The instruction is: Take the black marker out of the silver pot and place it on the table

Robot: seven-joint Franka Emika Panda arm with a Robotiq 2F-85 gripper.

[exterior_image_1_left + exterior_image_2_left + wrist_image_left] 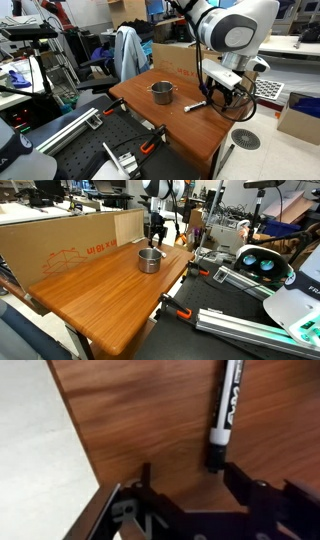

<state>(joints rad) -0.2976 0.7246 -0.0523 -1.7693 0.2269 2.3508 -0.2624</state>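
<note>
The black marker [227, 405] lies flat on the reddish-brown table [140, 410]. It has a white barrel with black print, and its black end points toward my gripper. My gripper [190, 478] is open and empty just above the table, with the marker's black end close to one fingertip. In an exterior view the marker [197, 104] lies beside the gripper [216, 98], to the right of the silver pot [162, 92]. The pot stands upright on the table [185, 125]. It also shows in the other exterior view [150, 260], with the gripper [156, 238] behind it.
The table edge runs down the left of the wrist view, with grey floor [35, 450] beyond it. A large cardboard box [70, 235] stands along one side of the table. Black benches with rails and clamps [110, 150] stand close by. A cardboard box [300, 120] sits on the floor.
</note>
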